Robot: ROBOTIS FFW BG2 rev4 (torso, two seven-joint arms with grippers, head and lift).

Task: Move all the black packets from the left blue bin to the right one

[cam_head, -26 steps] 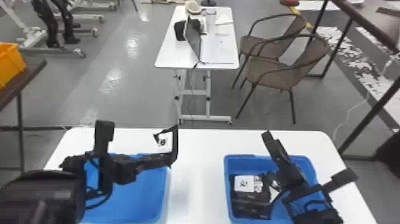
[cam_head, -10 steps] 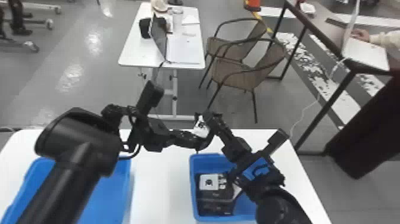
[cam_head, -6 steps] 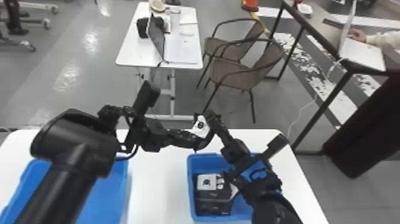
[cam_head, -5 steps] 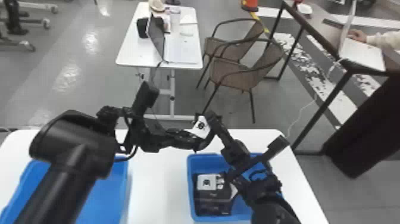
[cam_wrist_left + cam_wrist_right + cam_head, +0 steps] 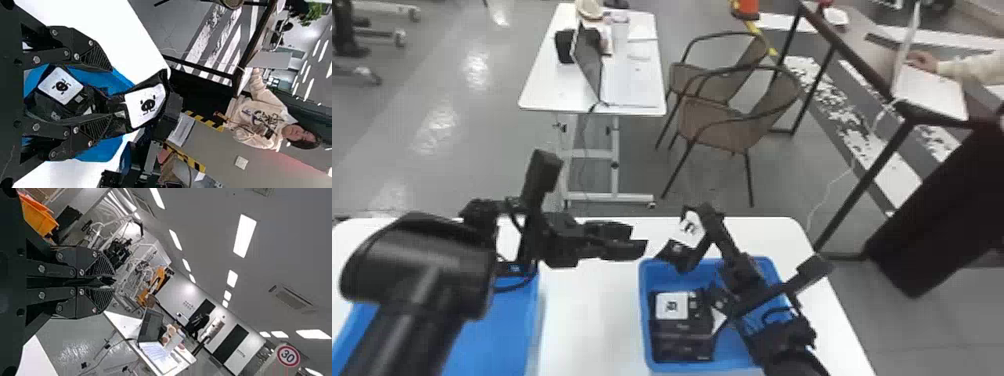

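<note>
In the head view my left gripper [image 5: 634,241] stands open left of the raised black packet [image 5: 690,229], apart from it. My right gripper [image 5: 708,216] is shut on that white-labelled packet, holding it above the back edge of the right blue bin [image 5: 646,300]. Several black packets [image 5: 682,327] lie in this bin. The left blue bin [image 5: 492,325] is partly covered by my left arm. In the left wrist view, the held packet [image 5: 145,105] is beyond the open left gripper [image 5: 100,94]. A thin dark edge of packet shows at the right gripper [image 5: 107,284] in its wrist view.
Both bins stand on a white table [image 5: 587,310], with a bare strip between them. Behind it are a small white table [image 5: 542,95] with a laptop and two brown chairs [image 5: 717,125]. A dark desk [image 5: 869,60] stands at the right.
The left gripper, on the packet before, has opened and drawn back to the left. The packet now hangs from the right gripper. Earlier, the head view shifted and the right gripper moved left to the packet.
</note>
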